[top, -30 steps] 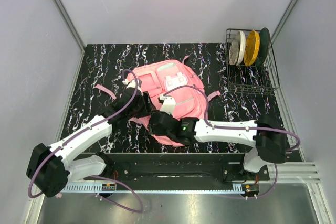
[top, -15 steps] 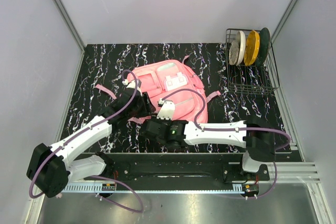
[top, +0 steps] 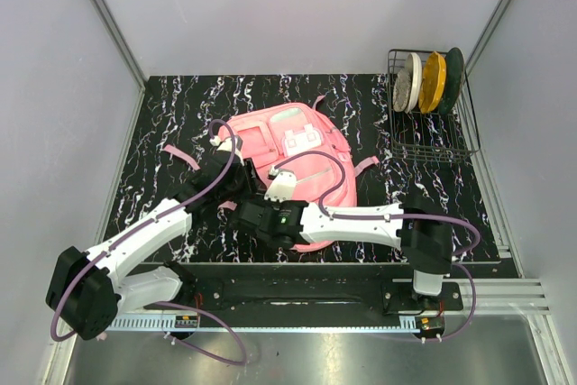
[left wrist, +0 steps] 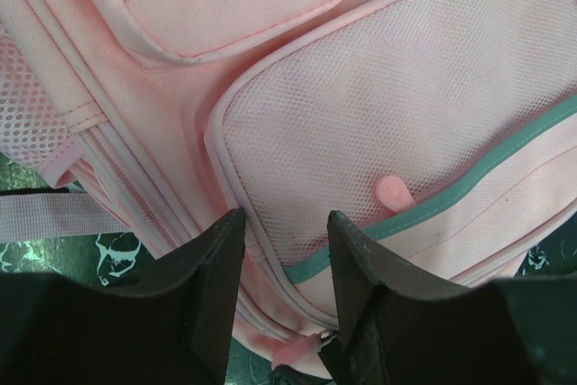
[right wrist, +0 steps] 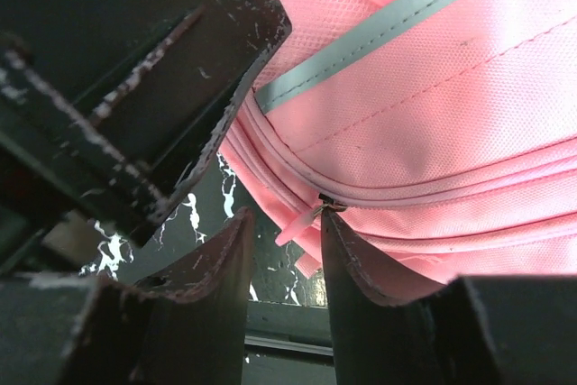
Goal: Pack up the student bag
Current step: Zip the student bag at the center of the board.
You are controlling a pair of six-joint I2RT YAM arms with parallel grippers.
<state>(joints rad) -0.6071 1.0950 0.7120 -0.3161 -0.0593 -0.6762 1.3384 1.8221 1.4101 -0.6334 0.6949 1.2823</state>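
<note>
The student bag (top: 297,146) is a pink backpack lying flat on the black marbled table (top: 171,114), with its mint-trimmed mesh pocket (left wrist: 388,105) facing up. My left gripper (top: 243,182) hangs over the bag's near left corner. In the left wrist view it (left wrist: 284,223) is open, straddling the pocket's corner seam. My right gripper (top: 251,211) sits just below it at the bag's edge. It (right wrist: 284,223) is open, and the pink zipper pull (right wrist: 302,221) hangs loose between its fingers. The same zipper pull (left wrist: 296,351) shows low in the left wrist view.
A wire dish rack (top: 431,128) holding upright plates (top: 410,81) stands at the back right. A pink strap (top: 180,156) trails left of the bag. Grey walls enclose the table on three sides. The two grippers are very close together.
The right arm has shifted left, its gripper staying at the zipper pull beside the left gripper. Both grippers' jaws have narrowed a little.
</note>
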